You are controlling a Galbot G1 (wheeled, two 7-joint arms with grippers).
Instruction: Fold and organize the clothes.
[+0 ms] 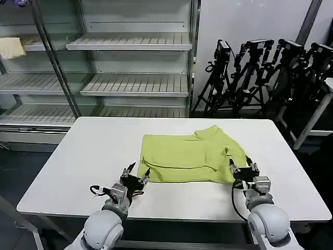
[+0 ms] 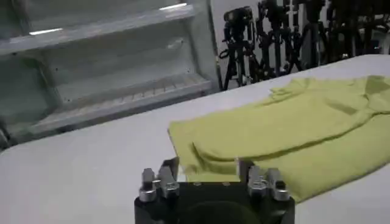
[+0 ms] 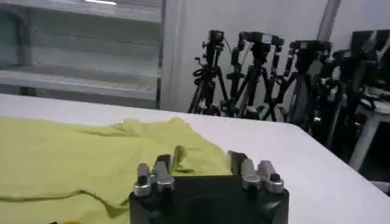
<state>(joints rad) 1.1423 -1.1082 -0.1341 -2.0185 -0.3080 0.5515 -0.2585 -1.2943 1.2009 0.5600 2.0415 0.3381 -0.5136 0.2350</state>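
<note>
At the near left edge of the worktop, the left end effector is raised with its fingers apart and nothing between them, just beside the near left corner of the T-shirt. From the left wrist camera that end effector faces the shirt's folded edge straight on, the cloth lying right in front of the parted fingers.

Moving right, the lime shirt lies in the middle of the worktop, somewhat toward the right. It looks partly folded (my reading): a layer lies doubled over along the near side, giving a rough rectangle, while the far right part is bunched and uneven, with a sleeve or collar area sticking out. So at least one fold seems done; further folds, smoothing of the rumpled far right end and final tidy placement appear to remain.

On the right, the right end effector moves above the shirt's near right corner, fingers apart and clamped on nothing that I can see. Its own wrist view shows the end effector with cloth directly ahead of it.

The head view gives the shirt's whole outline and both arms' spacing; the wrist views instead show how the layers stack at each near corner.
</note>
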